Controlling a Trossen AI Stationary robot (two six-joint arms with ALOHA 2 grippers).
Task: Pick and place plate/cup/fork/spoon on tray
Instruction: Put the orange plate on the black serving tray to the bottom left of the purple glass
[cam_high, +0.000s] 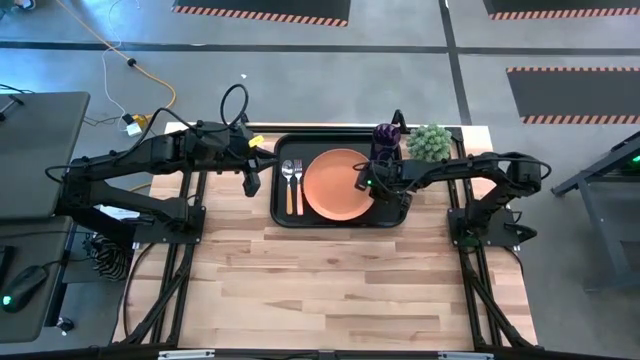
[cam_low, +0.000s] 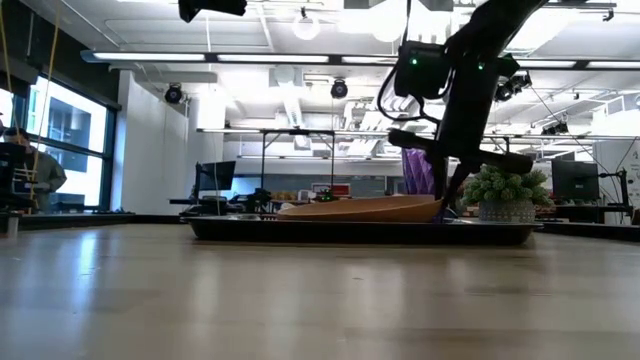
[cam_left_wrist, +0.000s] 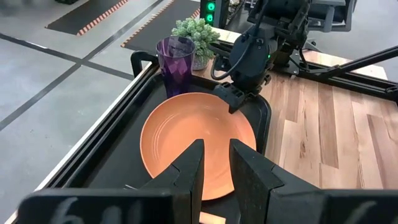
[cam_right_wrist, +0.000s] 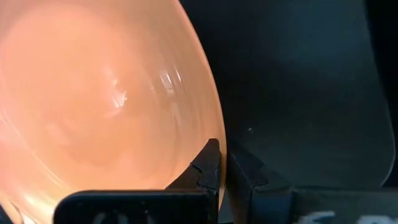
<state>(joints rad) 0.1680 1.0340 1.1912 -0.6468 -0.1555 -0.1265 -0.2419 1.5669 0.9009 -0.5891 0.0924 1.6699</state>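
The black tray (cam_high: 283, 215) lies at the table's far middle. On it are the orange plate (cam_high: 332, 185), the spoon (cam_high: 287, 188) and the fork (cam_high: 297, 188) side by side at its left end, and the purple cup (cam_high: 385, 140) upright in its far right corner. My right gripper (cam_high: 368, 186) is shut on the plate's right rim; it also shows in the low view (cam_low: 447, 200). My left gripper (cam_high: 252, 182) hangs over the table just left of the tray, its fingers a little apart (cam_left_wrist: 216, 167) and empty. My right gripper pinches the plate's rim (cam_right_wrist: 214, 134) on the side toward the table's right edge, one finger on top of the rim and one outside it. The fingers come slanting down from the right. The plate (cam_low: 360, 208) is slightly tilted, its held side raised and its left side on the tray.
A bushy green plant (cam_high: 430, 142) in a pot stands just right of the cup, outside the tray's far right corner. Bare wooden table (cam_high: 330, 280) spreads toward the near edge. Both arms' frames run along the table's left and right sides.
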